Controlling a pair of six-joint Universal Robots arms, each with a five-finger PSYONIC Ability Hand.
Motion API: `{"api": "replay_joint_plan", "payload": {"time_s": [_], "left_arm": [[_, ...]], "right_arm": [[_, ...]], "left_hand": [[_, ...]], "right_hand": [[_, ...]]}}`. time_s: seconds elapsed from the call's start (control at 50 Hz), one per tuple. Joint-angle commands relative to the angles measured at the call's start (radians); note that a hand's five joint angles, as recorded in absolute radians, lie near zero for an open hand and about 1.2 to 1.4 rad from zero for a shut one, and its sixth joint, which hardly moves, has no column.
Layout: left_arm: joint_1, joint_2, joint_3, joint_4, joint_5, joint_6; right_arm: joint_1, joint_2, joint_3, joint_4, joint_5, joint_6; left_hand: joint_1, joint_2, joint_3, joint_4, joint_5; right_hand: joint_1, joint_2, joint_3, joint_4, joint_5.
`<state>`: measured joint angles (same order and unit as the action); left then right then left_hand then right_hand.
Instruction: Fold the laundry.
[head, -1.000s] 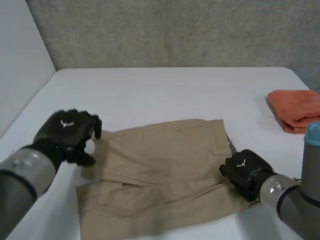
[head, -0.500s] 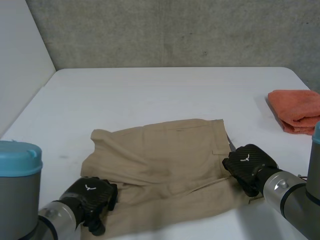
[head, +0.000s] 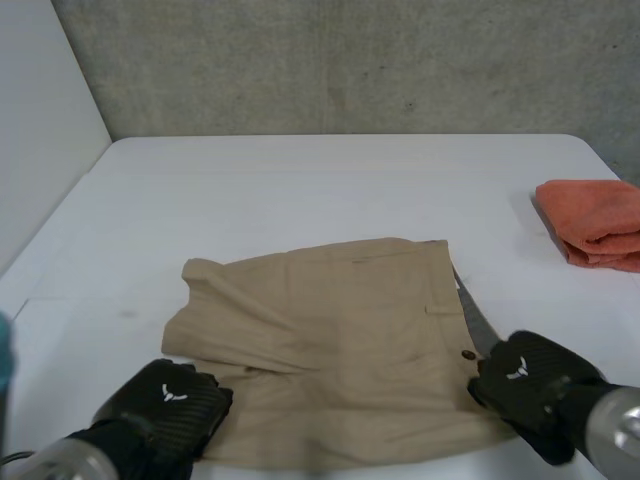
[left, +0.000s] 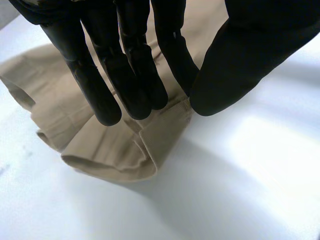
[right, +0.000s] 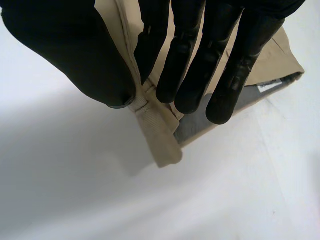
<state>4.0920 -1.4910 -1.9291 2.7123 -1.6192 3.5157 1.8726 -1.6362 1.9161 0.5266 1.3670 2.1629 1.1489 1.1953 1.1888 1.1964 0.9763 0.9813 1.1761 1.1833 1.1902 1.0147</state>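
— You have a white table (head: 300, 180) in front of a grey concrete wall (head: 350, 60), and the work sits toward the near edge. Start at your left. The left hand (head: 170, 400) is at the near left corner of the beige cotton shorts (head: 340, 330), on a leg hem.

— In its wrist view your fingers (left: 132, 75) come down straight on one side of that hem and the thumb (left: 235, 65) meets them from the other. You have the cloth pinched there, and the hem looks a little raised off the table.

— Move along. The shorts lie spread in the middle, legs toward your left and waistband toward your right.

— There the right hand (head: 525, 385) has the near waistband corner. Its wrist view shows the band's edge nipped between thumb and straight fingers, with the corner hanging free below them.

— Far right, the folded orange towel (head: 590, 215) sits well apart from the shorts. Leave it alone.

— I'd judge you are at the start of a fold. Both near corners are gripped and nothing is carried over yet.

— Next, you need to lift both hands together, level, and carry the near edge away from you onto the far edge. Hold both pinches equally, or one side may drag and skew the fold.
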Motion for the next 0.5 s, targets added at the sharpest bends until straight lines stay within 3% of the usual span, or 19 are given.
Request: {"api": "replay_joint_plan", "payload": {"time_s": [0.02, 0.1, 0.18, 0.28, 0.38, 0.5], "left_arm": [[0.014, 0.083, 0.044, -0.06, 0.004, 0.094], [0.024, 0.008, 0.068, 0.03, -0.008, 0.098], [0.034, -0.106, 0.137, 0.142, -0.053, 0.1], [0.06, -0.184, 0.248, 0.311, -0.12, 0.101], [0.068, -0.288, 0.327, 0.451, -0.128, 0.123], [0.106, -0.504, 0.444, 0.573, -0.129, 0.216]], "right_arm": [[-0.088, -0.073, -0.028, 0.086, -0.107, -0.104], [-0.093, -0.031, -0.071, 0.023, -0.15, -0.04], [-0.061, 0.105, -0.167, -0.086, -0.129, 0.07], [0.014, 0.228, -0.31, -0.206, -0.013, 0.15], [0.109, 0.361, -0.446, -0.345, 0.09, 0.157], [0.158, 0.501, -0.558, -0.482, 0.124, 0.153]], "left_hand": [[0.247, 0.201, 0.207, 0.2, 0.245], [0.247, 0.201, 0.207, 0.2, 0.245], [0.247, 0.201, 0.207, 0.2, 0.245], [0.247, 0.201, 0.207, 0.2, 0.245], [0.247, 0.201, 0.207, 0.2, 0.245], [0.247, 0.201, 0.207, 0.2, 0.245]], "right_hand": [[0.415, 0.22, 0.213, 0.206, 0.207], [0.415, 0.22, 0.213, 0.206, 0.207], [0.415, 0.22, 0.213, 0.206, 0.207], [0.415, 0.22, 0.213, 0.206, 0.207], [0.415, 0.22, 0.213, 0.206, 0.207], [0.415, 0.22, 0.213, 0.206, 0.207]]}}
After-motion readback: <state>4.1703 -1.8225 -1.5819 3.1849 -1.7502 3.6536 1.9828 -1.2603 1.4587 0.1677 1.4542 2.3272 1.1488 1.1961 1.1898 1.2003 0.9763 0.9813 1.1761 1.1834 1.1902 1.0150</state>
